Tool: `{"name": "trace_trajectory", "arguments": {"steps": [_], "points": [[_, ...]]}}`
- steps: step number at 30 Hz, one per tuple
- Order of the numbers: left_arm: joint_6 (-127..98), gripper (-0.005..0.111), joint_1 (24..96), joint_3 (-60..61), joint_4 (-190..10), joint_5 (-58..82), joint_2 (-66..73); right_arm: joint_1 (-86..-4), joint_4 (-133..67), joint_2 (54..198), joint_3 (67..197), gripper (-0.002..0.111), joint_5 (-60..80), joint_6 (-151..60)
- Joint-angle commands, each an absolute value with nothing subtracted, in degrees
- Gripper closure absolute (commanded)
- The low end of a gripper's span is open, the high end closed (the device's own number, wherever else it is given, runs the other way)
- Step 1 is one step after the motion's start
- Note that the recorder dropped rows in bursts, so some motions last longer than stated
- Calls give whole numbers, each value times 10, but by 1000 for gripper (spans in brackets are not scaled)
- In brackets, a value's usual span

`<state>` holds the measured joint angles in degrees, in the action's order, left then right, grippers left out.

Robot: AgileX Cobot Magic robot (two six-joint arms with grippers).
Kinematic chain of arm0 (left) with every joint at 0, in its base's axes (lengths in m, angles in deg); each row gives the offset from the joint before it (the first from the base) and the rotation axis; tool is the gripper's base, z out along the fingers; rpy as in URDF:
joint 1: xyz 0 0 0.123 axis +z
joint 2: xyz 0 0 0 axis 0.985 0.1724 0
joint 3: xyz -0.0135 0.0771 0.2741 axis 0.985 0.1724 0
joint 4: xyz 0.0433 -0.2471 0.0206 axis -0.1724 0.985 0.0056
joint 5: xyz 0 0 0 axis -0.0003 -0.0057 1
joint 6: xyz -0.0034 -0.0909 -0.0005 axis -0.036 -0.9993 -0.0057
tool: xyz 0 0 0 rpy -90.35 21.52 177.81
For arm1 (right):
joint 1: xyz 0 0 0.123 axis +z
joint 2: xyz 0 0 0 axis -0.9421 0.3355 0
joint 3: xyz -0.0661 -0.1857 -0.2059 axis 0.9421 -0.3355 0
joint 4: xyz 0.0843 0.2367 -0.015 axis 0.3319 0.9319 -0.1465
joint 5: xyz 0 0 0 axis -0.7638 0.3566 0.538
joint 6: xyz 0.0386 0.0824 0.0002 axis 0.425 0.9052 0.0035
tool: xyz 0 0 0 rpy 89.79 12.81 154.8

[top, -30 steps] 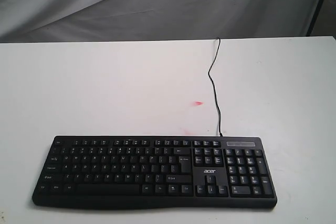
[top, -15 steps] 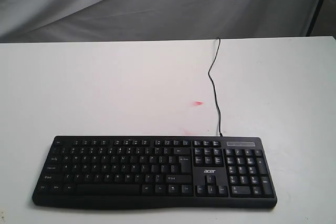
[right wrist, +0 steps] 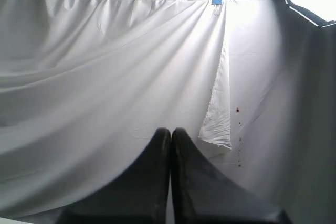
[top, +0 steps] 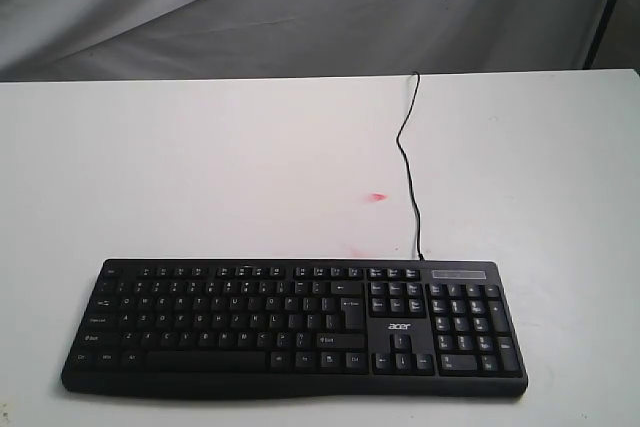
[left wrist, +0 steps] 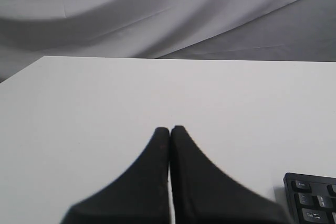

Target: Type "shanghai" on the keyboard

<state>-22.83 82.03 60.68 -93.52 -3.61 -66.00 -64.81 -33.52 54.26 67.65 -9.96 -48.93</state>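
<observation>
Exterior view: your keyboard (top: 295,327) lies flat across the lower part of the frame, on the near edge of the white table (top: 200,167), its long side parallel to that edge; the number pad sits at the lower right, and the white "acer" logo (top: 399,326) stands between the main keys and the pad. The thin black cable (top: 408,162) leaves the keyboard's back edge right of centre and winds up the frame to the table's far edge; a small red mark (top: 377,197) lies on the table just left of the cable, near the centre of the frame. A grey-white cloth (top: 300,7) fills the top of the frame behind the table.

Left wrist view: your left gripper (left wrist: 169,128) hangs over bare table, its two black fingers pressed together with nothing between them; one corner of the keyboard shows, apart from the fingers.

Right wrist view: your right gripper (right wrist: 170,129) faces the draped white cloth, its fingers likewise pressed together and empty.
</observation>
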Motion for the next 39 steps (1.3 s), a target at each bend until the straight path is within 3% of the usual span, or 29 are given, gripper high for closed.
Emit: {"name": "trace_trajectory", "arguments": {"steps": [1,25,39], "points": [[-229,106,818,610,-935,-32,-663,-652,-334,540,675,108,-106,-489],[-229,106,818,610,-935,-32,-663,-652,-325,540,675,108,-116,-441],[-229,106,818,610,-935,-32,-663,-652,-299,540,755,108,-75,-416]]}}
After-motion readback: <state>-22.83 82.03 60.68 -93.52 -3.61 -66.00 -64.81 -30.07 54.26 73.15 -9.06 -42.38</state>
